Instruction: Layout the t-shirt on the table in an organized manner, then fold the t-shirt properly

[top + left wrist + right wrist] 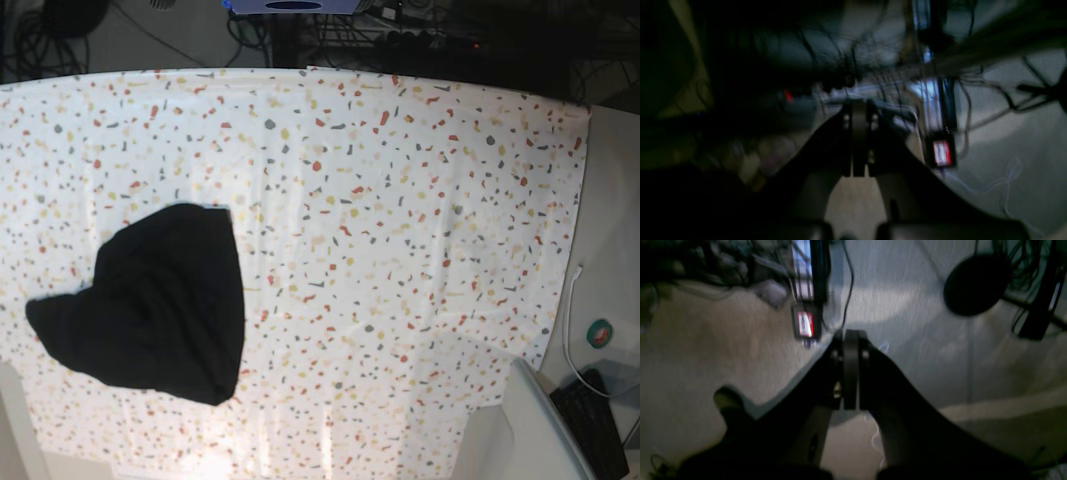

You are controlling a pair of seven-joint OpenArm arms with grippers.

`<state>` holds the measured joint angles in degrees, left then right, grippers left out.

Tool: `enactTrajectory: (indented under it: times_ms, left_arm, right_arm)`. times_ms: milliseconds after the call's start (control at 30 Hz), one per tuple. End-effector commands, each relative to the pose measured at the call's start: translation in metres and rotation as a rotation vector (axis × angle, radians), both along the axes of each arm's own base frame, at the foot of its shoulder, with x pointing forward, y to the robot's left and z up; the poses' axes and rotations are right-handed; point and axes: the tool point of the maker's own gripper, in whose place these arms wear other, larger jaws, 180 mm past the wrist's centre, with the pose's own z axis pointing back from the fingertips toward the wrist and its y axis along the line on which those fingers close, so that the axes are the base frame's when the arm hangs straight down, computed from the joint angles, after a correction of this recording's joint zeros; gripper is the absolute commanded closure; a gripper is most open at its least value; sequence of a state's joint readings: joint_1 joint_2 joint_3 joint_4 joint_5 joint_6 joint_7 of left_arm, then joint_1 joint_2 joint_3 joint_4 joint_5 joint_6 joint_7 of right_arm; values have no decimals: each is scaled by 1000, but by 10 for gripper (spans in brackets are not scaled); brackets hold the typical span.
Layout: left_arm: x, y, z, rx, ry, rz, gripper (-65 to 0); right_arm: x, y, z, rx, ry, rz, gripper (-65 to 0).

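The black t-shirt lies bunched in a rough heap on the left part of the speckled table, with no printed patch showing. Neither arm appears in the base view. In the left wrist view my left gripper is shut, its fingers pressed together with nothing between them, in front of a dark, blurred tangle of cables. My right gripper is also shut and empty in the right wrist view, hanging over a pale carpeted floor. Neither wrist view shows the t-shirt or the table.
A black box with a red and white label sits among cables on the floor. A round black stand base is at the upper right. Beside the table's right edge lie a white cable and a dark keyboard.
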<state>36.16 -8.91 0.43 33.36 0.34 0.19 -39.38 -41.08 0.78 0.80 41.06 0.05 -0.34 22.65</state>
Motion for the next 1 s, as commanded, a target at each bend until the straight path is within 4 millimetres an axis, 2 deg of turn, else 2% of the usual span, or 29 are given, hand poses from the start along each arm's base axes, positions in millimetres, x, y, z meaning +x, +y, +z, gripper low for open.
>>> enactTrajectory:
  times_ms: [0, 67, 133, 233, 367, 467, 600, 700, 767, 800, 900, 967]
  left_arm:
    - [-14, 2, 7, 3, 6, -10, 0]
    - [-14, 5, 12, 5, -6, -20, 0]
    - [-11, -1, 8, -8, -2, -38, 0]
    - [-9, -8, -12, -18, 59, -72, 0]
    - [-23, 11, -51, 49, 309, -49, 0]
    - [-25, 13, -63, 69, 409, -20, 0]
    - [-16, 19, -72, 93, 492, 3, 0]
    - [-14, 21, -73, 98, 510, 24, 0]
    - [-6, 17, -71, 84, 442, 17, 0]
    - [-8, 15, -68, 75, 409, 10, 0]
    - [-1, 5, -54, 39, 264, -20, 0]
    - [-4, -1, -46, 22, 221, -32, 0]
  right_arm:
    - [-19, -2, 9, -4, 21, -7, 0]
    - [-17, -2, 17, -4, 0, -7, 0]
    - [-16, -2, 18, -4, 0, -7, 0]
    - [-13, -3, -4, -10, 90, -13, 0]
    - [-16, -5, -34, -17, 254, -21, 0]
    - [-20, -6, -45, -20, 332, -25, 0]
    - [-12, -6, -55, -20, 389, -29, 0]
    - [1, -6, -58, -20, 374, -30, 0]
    - [10, -7, -58, -19, 309, -28, 0]
    - [8, -7, -55, -18, 275, -26, 0]
    - [9, -18, -44, -33, 149, -24, 0]
    - [1, -27, -32, -54, 89, -63, 0]
